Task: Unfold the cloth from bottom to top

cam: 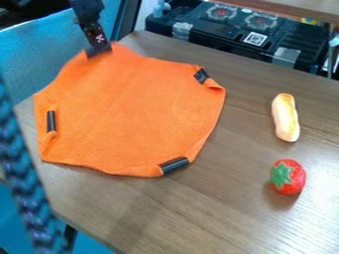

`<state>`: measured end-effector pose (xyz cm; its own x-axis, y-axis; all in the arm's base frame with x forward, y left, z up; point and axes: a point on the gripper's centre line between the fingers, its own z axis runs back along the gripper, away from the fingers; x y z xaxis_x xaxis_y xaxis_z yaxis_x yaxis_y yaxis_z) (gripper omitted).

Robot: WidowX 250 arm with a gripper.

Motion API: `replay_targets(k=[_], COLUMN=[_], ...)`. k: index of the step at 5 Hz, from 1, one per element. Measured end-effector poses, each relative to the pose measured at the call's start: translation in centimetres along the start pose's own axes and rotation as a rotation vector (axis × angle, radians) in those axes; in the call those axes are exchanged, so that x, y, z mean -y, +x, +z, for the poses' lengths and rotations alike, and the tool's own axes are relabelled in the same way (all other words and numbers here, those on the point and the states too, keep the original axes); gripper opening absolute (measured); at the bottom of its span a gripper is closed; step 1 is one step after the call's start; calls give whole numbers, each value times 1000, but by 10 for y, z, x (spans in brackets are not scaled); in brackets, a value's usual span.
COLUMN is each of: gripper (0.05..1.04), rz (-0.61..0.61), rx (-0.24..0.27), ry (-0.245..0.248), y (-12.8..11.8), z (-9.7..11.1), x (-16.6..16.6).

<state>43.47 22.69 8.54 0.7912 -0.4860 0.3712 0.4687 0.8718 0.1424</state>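
The orange cloth point(132, 114) lies spread on the wooden table, with dark pieces at its left, lower right and upper right corners. Some edges curl inward beside those pieces. At the upper left, the black gripper point(97, 48) is over the cloth's top corner and shut on it. Around the gripper the cloth is raised and slightly blurred, reaching the table's edge. The exact fingertip contact is hard to make out.
On the right of the table point(218, 208) are a bread-like toy point(285, 117) and a toy strawberry point(288, 176). A black toy stove point(238, 32) stands behind the table. A blurred braided cable point(27, 183) crosses the left foreground.
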Motion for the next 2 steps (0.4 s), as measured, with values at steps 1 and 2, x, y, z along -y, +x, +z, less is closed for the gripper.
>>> replay_targets(k=[1, 2], gripper=[770, 984], rz=[-4, -2], rx=[-6, -6], ry=[6, 3], y=[3, 3], z=[6, 7], x=[-4, -4])
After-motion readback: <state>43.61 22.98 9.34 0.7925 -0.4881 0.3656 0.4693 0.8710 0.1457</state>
